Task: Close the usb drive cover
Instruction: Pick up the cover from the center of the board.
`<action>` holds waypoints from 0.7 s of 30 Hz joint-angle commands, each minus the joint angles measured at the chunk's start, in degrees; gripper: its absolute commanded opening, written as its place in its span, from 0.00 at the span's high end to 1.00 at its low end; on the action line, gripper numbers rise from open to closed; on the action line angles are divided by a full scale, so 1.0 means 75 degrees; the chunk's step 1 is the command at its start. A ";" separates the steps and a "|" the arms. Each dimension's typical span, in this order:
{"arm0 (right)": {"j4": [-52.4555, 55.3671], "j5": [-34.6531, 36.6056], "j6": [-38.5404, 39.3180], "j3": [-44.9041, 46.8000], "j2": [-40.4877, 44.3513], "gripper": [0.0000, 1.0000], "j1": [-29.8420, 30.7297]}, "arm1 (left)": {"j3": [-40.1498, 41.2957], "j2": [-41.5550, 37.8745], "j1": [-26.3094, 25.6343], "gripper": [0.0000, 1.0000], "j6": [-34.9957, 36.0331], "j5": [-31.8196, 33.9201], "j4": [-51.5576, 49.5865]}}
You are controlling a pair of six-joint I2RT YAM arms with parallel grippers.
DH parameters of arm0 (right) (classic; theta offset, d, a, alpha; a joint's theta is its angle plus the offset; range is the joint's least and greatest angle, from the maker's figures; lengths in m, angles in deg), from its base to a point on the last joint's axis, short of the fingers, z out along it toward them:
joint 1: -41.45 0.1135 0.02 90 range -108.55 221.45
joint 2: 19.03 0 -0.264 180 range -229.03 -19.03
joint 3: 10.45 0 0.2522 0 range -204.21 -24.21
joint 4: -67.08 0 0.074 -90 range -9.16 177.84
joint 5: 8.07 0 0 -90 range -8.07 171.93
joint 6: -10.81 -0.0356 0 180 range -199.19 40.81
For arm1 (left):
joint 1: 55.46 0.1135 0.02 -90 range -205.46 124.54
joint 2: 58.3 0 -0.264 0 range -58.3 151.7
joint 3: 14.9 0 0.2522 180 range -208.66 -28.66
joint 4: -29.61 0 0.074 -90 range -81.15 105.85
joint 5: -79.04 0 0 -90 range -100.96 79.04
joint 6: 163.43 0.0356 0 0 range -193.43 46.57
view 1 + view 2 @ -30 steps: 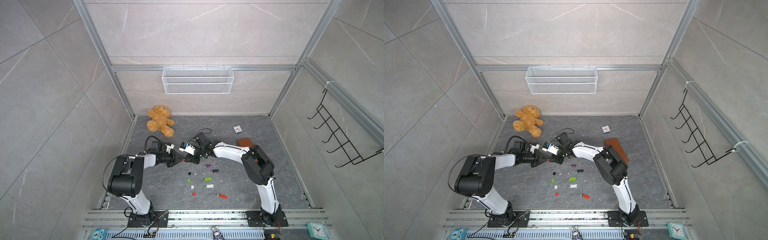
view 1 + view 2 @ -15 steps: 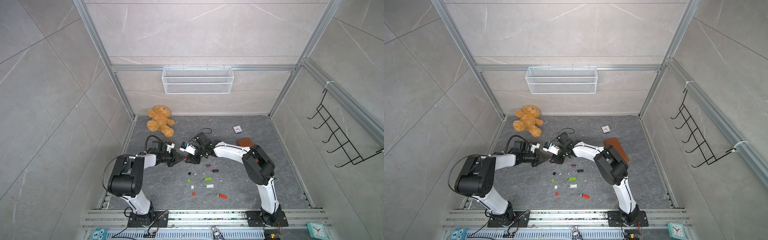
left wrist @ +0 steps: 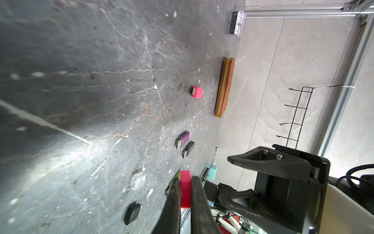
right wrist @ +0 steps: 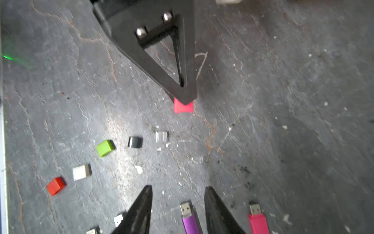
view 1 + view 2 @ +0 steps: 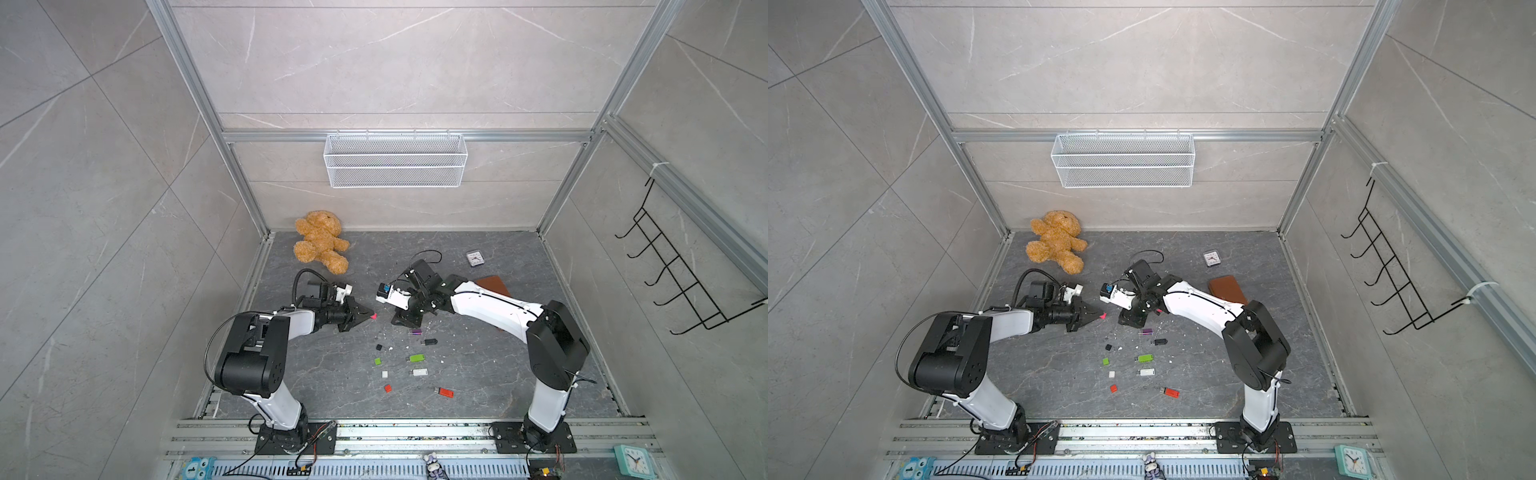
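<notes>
Dark, veined stone worktop (image 5: 478, 399), grey marble-tiled walls (image 5: 395, 62), aluminium frame (image 5: 407, 136). In front of the teddy bear (image 5: 320, 241), the left pincer (image 3: 185, 179) pinches the pink cap (image 4: 183, 107). The right pincer (image 4: 178, 187), pressed together against it a second ago, now stands spread and apart. The pink usb drive (image 4: 259, 221) lies on the worktop, farther from the bear.
</notes>
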 commanded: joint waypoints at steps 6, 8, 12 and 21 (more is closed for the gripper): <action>0.0429 0.0768 0.1224 -0.0239 -0.0260 0.55 -0.0947 | -0.0561 -0.0164 -0.0134 0.97 -0.0173 0.0312 0.0206; 0.0739 0.0670 0.1494 -0.0623 -0.0606 0.55 -0.1135 | -0.0671 -0.0090 -0.0134 0.98 -0.0162 0.0278 0.0183; 0.0607 0.0478 0.1863 -0.0872 -0.0980 0.55 -0.1405 | -0.0864 0.0065 -0.0135 0.98 -0.0038 0.0160 0.0028; 0.1020 -0.0075 0.2351 -0.1501 -0.1794 0.55 -0.1616 | -0.1170 0.0362 -0.0134 0.99 0.0120 0.0077 -0.0159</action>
